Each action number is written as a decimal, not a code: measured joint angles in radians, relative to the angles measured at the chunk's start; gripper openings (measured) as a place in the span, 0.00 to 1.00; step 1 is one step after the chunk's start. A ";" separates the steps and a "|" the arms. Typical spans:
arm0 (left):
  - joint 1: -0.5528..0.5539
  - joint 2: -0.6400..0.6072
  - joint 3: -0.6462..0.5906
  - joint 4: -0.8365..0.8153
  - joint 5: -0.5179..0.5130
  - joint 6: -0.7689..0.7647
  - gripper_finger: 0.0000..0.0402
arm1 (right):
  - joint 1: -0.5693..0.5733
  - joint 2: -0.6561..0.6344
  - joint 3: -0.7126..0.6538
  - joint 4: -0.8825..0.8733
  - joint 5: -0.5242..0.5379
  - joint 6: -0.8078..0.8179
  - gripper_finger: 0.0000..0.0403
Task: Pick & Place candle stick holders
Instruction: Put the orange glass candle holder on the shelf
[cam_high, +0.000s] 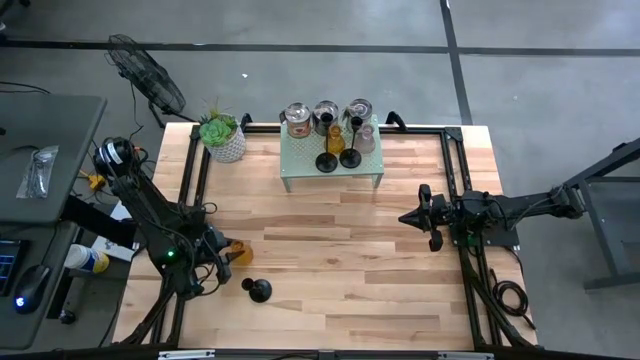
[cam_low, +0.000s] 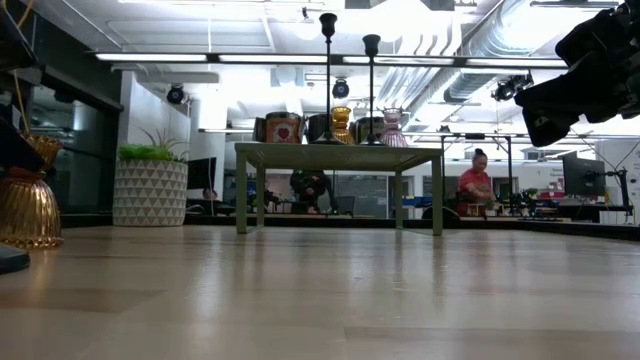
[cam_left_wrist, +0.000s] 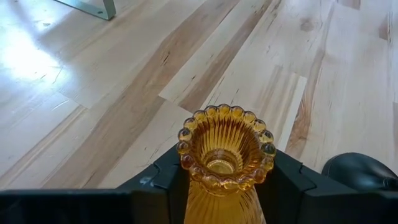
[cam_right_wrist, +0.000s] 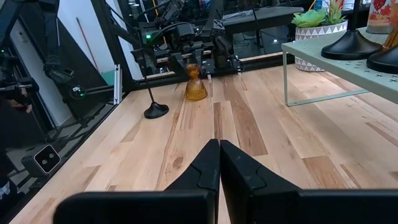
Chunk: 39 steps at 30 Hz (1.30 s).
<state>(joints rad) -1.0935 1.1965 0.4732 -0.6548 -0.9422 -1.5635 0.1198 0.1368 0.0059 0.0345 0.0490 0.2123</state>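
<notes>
An amber glass candle stick holder (cam_left_wrist: 224, 155) stands upright on the wooden table near its left edge, and my left gripper (cam_left_wrist: 225, 177) is shut on it; it also shows in the high view (cam_high: 239, 252). A black stemmed holder (cam_high: 258, 290) stands on its round base just nearer the front edge. On the pale green stand (cam_high: 300, 168) at the back stand three silver cups (cam_high: 326, 112), an amber holder (cam_high: 335, 138), two black stemmed holders (cam_high: 350, 155) and a pink glass one (cam_high: 366, 140). My right gripper (cam_right_wrist: 219, 149) is shut and empty above the table's right half. My left gripper pinches the amber holder's neck (cam_left_wrist: 189, 186), just below its beaded rim, between its two fingers (cam_left_wrist: 163, 177), one on each side. The fingers come slanting down from the table's left side. The holder is upright, its base (cam_right_wrist: 195, 96) on the table.
A white pot with a green plant (cam_high: 222, 138) stands at the back left corner. Black rails (cam_high: 455, 170) run along the table's sides. Bare wood lies between the two arms. People show in the room beyond the table.
</notes>
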 joint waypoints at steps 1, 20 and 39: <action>0.000 0.000 0.000 -0.001 -0.005 0.000 0.36 | 0.000 0.000 0.000 0.000 0.000 0.000 0.01; 0.099 -0.029 0.000 -0.007 -0.124 0.009 0.37 | 0.000 0.000 0.000 0.000 0.000 0.000 0.01; 0.440 -0.182 0.225 -0.195 -0.191 0.367 0.37 | 0.000 0.000 0.000 0.000 0.000 0.000 0.01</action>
<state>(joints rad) -0.6538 1.0150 0.6987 -0.8498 -1.1337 -1.1962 0.1197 0.1368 0.0059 0.0345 0.0490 0.2123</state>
